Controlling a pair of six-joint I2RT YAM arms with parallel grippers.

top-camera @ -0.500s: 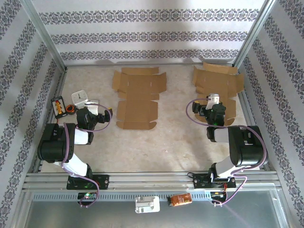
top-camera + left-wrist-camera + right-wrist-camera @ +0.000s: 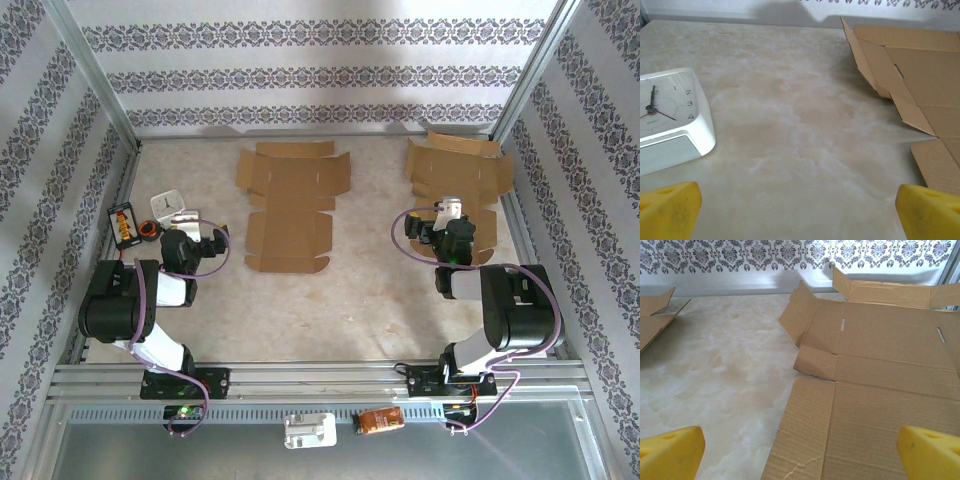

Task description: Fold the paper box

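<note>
The left end effector hangs released, fingers spread wide, over bare worktop, with a white clock to its left and the flat cardboard box to its right, mid-worktop. The right end effector, likewise spread and empty, hovers over the near part of a second flat box at the far right edge. Open worktop separates the boxes. The clock face reads 1, 2, 3, 4.
</note>
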